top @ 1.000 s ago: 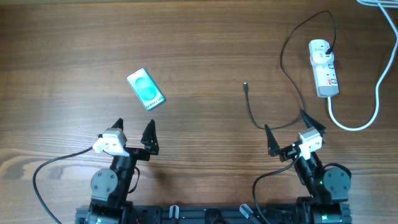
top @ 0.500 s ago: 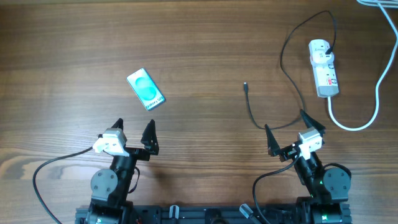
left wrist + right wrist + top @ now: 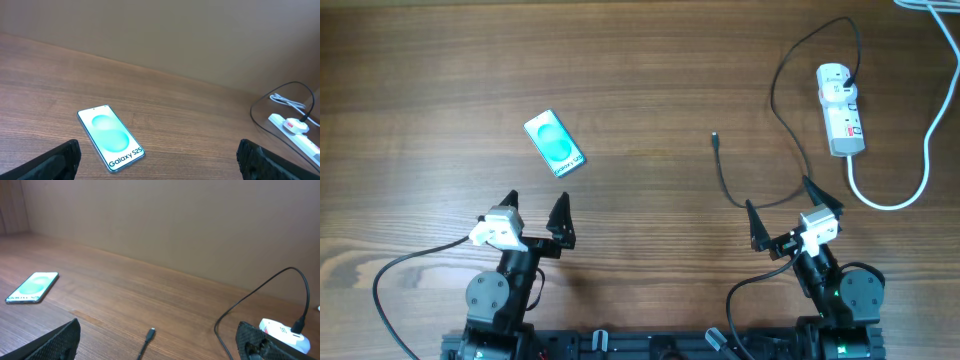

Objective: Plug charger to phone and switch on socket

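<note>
Jaws of the right gripper (image 3: 778, 195) are standing wide and holding nothing at the near right of the table (image 3: 640, 60). The left gripper (image 3: 536, 200) is waiting equally wide and empty at the near left. The charger (image 3: 722, 178) is lying loose, and its connector tip (image 3: 715, 138) is resting on bare wood just beyond the right gripper, pointing toward the far side. In the overhead view its slack is crossing between the right fingertips, though contact cannot be told. The cable is then looping away to the far right, where its other end is sitting in the socket (image 3: 841, 112). The phone (image 3: 554, 144) is lying flat and screen-up at an angle beyond the left gripper, well apart from the tip. The step in hand is judged to be the first pick of the connector. It is probably done best with the right gripper coming down just behind the tip and closing across the cable, leaving the tip protruding and straight. The left gripper is likely best used to brace the phone against sliding, with its lettered near end, probably the port end, left free. The socket's thick white cord (image 3: 895, 203) is curling at the far right, clear of this reach.
</note>
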